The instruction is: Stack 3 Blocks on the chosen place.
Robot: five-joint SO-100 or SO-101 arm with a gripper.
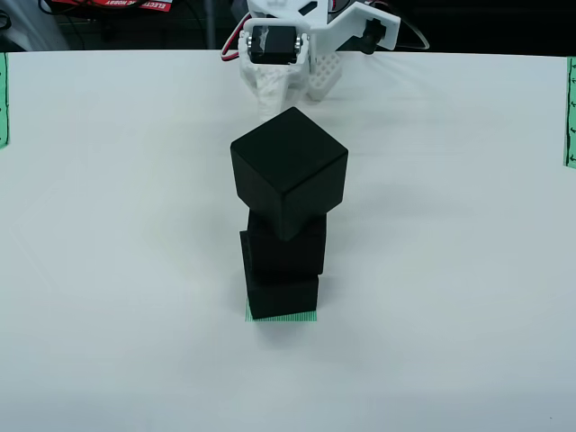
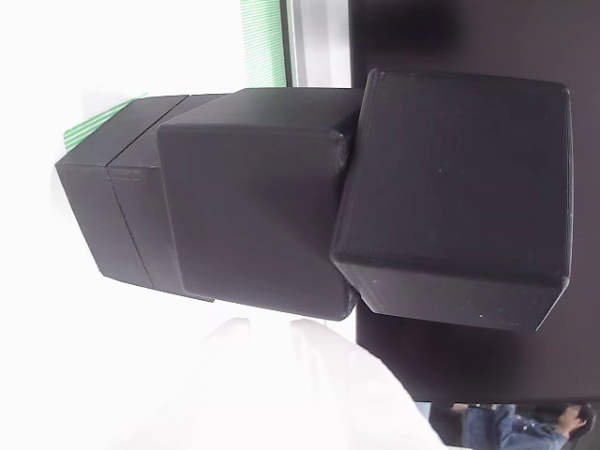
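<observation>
With the top block (image 1: 289, 171) sitting twisted on the two below over the green patch (image 1: 283, 317), the end effector (image 1: 288, 67), grip state unclear, should withdraw gently.

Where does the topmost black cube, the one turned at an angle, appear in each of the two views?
View from the front: the top cube sits at centre, upper half, corner toward the camera, crowning the stack.
Sideways close-up view: the top cube is at the right, against the dark background.
Shared landmark: the green striped square under the bottom cube.
</observation>
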